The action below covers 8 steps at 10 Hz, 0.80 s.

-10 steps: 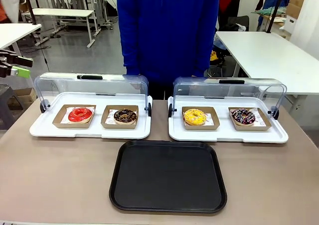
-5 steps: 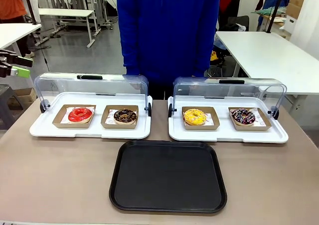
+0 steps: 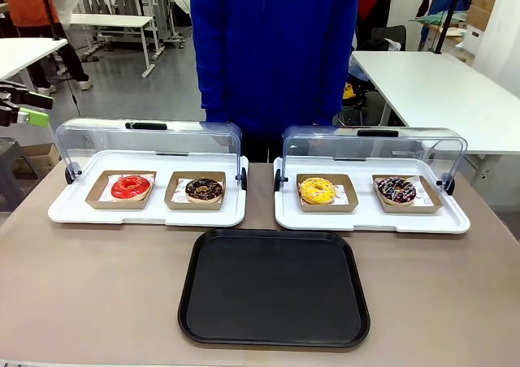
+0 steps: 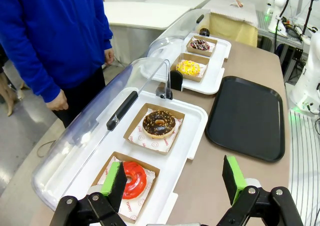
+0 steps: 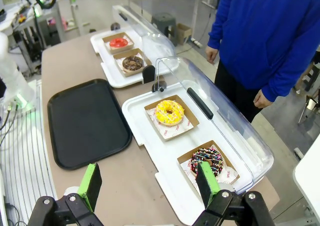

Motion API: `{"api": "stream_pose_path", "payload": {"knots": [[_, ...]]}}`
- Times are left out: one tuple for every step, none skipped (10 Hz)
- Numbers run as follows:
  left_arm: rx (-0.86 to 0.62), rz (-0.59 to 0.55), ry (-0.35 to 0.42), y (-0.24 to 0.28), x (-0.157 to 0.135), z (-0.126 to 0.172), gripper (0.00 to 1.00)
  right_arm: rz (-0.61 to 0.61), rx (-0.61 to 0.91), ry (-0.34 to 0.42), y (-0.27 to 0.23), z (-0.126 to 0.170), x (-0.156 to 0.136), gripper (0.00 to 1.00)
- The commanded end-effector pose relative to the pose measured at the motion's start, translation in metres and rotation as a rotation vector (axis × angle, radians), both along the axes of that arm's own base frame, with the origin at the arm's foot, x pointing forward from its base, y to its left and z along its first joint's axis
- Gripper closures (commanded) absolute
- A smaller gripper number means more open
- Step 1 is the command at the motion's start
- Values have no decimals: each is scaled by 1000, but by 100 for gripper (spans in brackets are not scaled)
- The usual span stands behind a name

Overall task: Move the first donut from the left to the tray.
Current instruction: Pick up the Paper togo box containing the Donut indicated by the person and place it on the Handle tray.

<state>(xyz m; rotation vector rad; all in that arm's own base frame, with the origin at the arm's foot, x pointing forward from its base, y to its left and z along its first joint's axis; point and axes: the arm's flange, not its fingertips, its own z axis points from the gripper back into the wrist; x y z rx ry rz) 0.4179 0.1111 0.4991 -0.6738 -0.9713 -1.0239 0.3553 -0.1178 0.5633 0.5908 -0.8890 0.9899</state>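
Left tool (image 4: 173,180) stands wide open, nothing between its pads, raised off the left end of the desk (image 3: 97,286). Right tool (image 5: 149,182) likewise wide open, holding nothing. The red donut (image 3: 131,187) lies in its brown cardboard tray (image 3: 99,198) at the left end of the left white display tray (image 3: 146,214), lid raised, beside a chocolate donut (image 3: 203,189). The black tray (image 3: 275,290) lies on the desk just in front of both display trays, apart from the donut.
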Motion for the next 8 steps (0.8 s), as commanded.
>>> {"api": "stream_pose_path", "payload": {"knots": [[-6,-7,-4,0,0,0,0,14,11,-29,0,1,3,0],[-6,-7,-4,0,0,0,0,14,11,-29,0,1,3,0],[-6,-7,-4,0,0,0,0,14,11,-29,0,1,3,0],[-6,-7,-4,0,0,0,0,14,11,-29,0,1,3,0],[-6,-7,-4,0,0,0,0,14,11,-29,0,1,3,0],[-6,-7,-4,0,0,0,0,14,11,-29,0,1,3,0],[-6,-7,-4,0,0,0,0,14,11,-29,0,1,3,0],[-6,-7,-4,0,0,0,0,14,11,-29,0,1,3,0]]}}
